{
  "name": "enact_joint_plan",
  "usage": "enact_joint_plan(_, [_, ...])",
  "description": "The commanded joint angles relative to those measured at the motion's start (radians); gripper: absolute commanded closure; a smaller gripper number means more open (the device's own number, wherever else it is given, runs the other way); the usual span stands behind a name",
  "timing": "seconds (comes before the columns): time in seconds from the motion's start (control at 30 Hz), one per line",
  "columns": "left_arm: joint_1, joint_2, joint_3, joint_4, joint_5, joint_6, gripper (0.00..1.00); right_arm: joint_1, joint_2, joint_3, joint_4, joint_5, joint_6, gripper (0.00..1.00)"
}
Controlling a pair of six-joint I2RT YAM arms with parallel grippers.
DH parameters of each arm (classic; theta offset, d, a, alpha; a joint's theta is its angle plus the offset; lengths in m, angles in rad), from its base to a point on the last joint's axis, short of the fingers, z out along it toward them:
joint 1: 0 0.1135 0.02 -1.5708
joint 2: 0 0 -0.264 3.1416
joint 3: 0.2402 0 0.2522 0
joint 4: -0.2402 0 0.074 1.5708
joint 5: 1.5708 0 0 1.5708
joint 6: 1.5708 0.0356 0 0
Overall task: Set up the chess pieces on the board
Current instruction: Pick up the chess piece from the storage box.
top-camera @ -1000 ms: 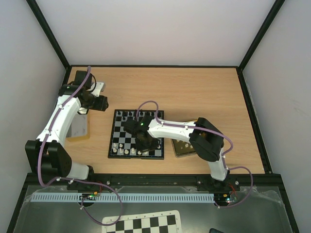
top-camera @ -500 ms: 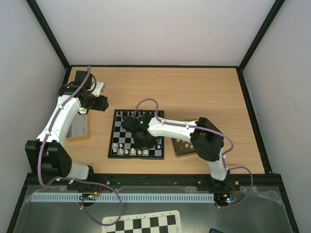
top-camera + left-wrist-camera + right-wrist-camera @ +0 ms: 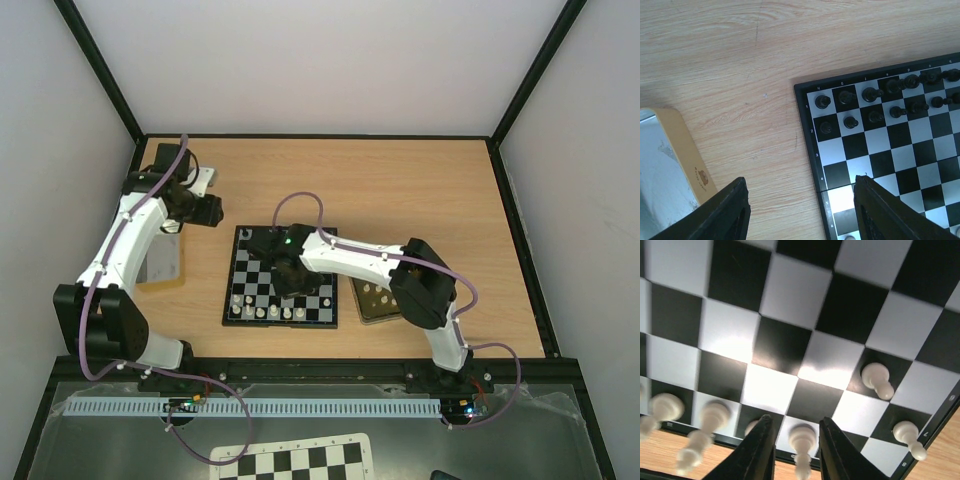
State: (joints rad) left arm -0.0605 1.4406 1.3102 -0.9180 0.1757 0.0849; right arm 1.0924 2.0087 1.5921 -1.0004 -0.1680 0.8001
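Note:
The board (image 3: 248, 282) lies mid-table. Black chess pieces (image 3: 262, 240) stand along its far rows and white ones (image 3: 262, 312) along its near row. My right gripper (image 3: 288, 276) hovers low over the board's middle, open and empty. In the right wrist view (image 3: 795, 419) a white piece (image 3: 802, 440) stands on the edge row between the fingers, untouched; a white pawn (image 3: 877, 380) stands one row in. My left gripper (image 3: 207, 211) is open and empty off the board's far left corner. In the left wrist view (image 3: 801, 179) it is over the board's edge (image 3: 807, 145), near the black pieces (image 3: 875, 95).
A gold tin lid (image 3: 160, 264) lies left of the board, also in the left wrist view (image 3: 670, 165). A second gold tin part (image 3: 376, 302) lies right of the board, under the right arm. A printed checkered sheet (image 3: 290, 462) lies below the table edge.
My right gripper has moved from over the near white row toward the board's middle and far side. The left arm has barely moved.

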Motion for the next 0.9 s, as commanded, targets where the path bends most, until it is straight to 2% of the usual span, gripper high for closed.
enact_joint_plan(0.0, [0.007, 0.009, 0.035, -0.007, -0.011, -0.005, 0.42, -0.005, 0.021, 0.147, -0.106, 0.133, -0.039, 0.76])
enact_joint_plan(0.1, [0.008, 0.011, 0.042, -0.008, -0.012, -0.004, 0.42, -0.018, -0.004, 0.223, -0.146, 0.198, -0.035, 0.72])
enact_joint_plan(0.2, [0.008, 0.011, 0.046, -0.009, -0.012, 0.000, 0.42, -0.083, -0.085, 0.202, -0.158, 0.221, -0.016, 0.73])
enact_joint_plan(0.33, [0.008, 0.014, 0.048, -0.008, -0.008, 0.002, 0.43, -0.225, -0.229, 0.063, -0.141, 0.172, -0.028, 0.75])
enact_joint_plan(0.53, [0.007, 0.029, 0.055, -0.011, 0.002, 0.010, 0.43, -0.413, -0.399, -0.164, -0.110, 0.131, -0.069, 0.62])
enact_joint_plan(0.7, [0.002, 0.036, 0.063, -0.014, 0.008, 0.013, 0.43, -0.510, -0.456, -0.311, -0.073, 0.116, -0.093, 0.63])
enact_joint_plan(0.87, [-0.007, 0.043, 0.074, -0.018, 0.003, 0.015, 0.43, -0.545, -0.451, -0.359, -0.054, 0.133, -0.122, 0.66])
